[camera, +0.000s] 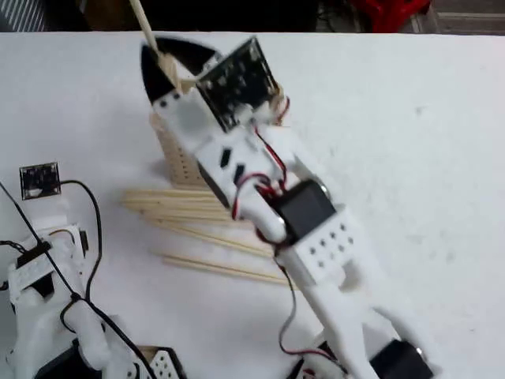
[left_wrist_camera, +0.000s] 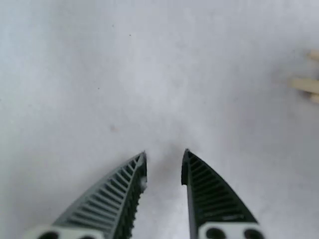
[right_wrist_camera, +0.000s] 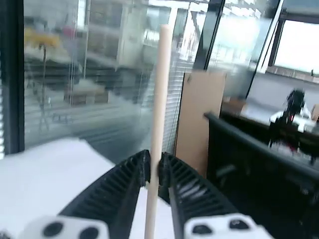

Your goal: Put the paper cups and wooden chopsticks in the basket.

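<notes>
- My right pincer [right_wrist_camera: 154, 172] is clamped tight on one wooden chopstick [right_wrist_camera: 160, 89], which stands upright between the jaws.
- That pincer hangs above the basket [camera: 177, 158], which sits toward the bench's far edge, left of middle.
- My left pincer [left_wrist_camera: 163, 167] is partly open and holds nothing, over bare bench [left_wrist_camera: 149, 74].
- The loose chopsticks [camera: 197, 209] lie flat just beside the basket's near side.

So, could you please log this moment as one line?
right hand: holds chopstick near basket | left hand: open, empty | more chopsticks: on table
</notes>
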### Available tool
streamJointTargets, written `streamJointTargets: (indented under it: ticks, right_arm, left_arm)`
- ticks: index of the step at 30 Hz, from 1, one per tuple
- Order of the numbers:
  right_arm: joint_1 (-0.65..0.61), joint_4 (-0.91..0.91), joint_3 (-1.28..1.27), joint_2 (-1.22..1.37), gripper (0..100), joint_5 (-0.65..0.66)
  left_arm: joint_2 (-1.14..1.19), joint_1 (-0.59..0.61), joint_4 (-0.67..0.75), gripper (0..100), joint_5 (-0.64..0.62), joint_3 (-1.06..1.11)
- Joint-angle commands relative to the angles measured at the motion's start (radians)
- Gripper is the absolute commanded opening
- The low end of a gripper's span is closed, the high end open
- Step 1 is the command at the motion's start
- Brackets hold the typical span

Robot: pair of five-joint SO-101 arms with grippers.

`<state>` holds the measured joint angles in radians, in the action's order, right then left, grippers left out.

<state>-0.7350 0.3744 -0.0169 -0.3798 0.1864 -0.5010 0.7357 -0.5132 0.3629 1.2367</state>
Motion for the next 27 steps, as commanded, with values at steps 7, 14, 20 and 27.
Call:
streamJointTargets:
  ticks: [7,14,20,27]
  right_arm:
    - [0.012,-0.079,0.103,0.171,1.8,-0.017]
    - [0.027,-0.077,0.074,0.185,1.9,-0.018]
    - [0.027,-0.076,0.071,0.185,3.4,-0.017]
    - [0.025,-0.012,0.075,0.183,16.6,-0.017]
  left_arm:
    - [-0.001,-0.018,0.018,13,-0.014,-0.018]
    - [-0.001,-0.018,0.018,13,-0.012,-0.018]
    - [-0.001,-0.018,0.018,13,-0.012,-0.018]
    - [-0.001,-0.018,0.018,13,-0.012,-0.018]
